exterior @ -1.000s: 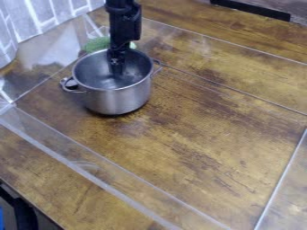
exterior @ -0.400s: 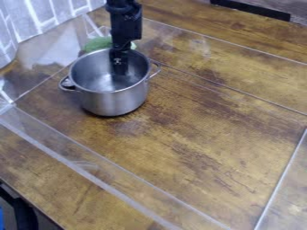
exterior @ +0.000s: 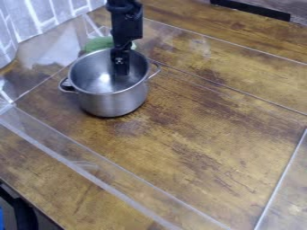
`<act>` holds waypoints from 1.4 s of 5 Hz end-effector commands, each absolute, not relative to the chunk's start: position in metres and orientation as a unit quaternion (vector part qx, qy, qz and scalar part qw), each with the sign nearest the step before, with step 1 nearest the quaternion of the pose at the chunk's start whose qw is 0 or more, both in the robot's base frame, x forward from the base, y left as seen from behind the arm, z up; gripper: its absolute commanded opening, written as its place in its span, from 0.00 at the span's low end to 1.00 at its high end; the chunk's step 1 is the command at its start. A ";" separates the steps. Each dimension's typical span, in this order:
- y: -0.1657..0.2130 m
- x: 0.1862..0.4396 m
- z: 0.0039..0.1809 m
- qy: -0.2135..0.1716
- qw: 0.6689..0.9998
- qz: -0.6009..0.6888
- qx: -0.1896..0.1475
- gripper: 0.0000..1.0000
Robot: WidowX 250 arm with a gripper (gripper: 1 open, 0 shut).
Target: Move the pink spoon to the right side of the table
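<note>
**One small spoon, hidden in a deep pot**

One thing of the task cannot be seen with certainty: the pink spoon. No pink shows anywhere on the large dark-brown wood-plank table (exterior: pixel 204 135), so I judge that the spoon is down inside the round steel pot (exterior: pixel 110 85), under or between the fingers, but the picture does not prove it.

To the left of the fingers is the pot's small grey metal handle (exterior: pixel 68 86). The black gripper (exterior: pixel 120 64) hangs straight down from above, with its tip inside the pot's mouth, near the back wall. The fingers are narrow and dark against the steel, and I cannot tell if they are closed on something or only close together. Just behind them, outside the rim, a green knobbly item (exterior: pixel 95 44) lies on the table. To the right of the fingers the planks run bare, with glossy clear strips across them; this is where the spoon must go.

About handling, I judge a plastic spoon of this kind to be very light, stiff and quite smooth, so it can slip or turn in a weak pinch. The thin handle, near its middle, seems the best place to hold. It should be lifted well over the rim, because catching the wall could knock it out of the fingers.
</note>
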State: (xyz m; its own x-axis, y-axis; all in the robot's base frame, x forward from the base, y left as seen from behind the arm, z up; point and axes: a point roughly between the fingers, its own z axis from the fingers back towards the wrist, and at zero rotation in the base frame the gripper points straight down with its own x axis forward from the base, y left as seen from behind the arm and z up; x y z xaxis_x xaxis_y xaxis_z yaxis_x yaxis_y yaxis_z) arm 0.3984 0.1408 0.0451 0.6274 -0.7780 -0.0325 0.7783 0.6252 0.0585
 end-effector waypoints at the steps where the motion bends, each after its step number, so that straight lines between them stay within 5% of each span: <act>1: 0.143 0.407 0.066 -0.020 0.915 -0.399 0.055 0.00; 5: 0.123 0.402 0.067 -0.019 0.911 -0.409 0.043 0.00; 7: 0.122 0.393 0.110 -0.029 0.889 -0.455 0.048 0.00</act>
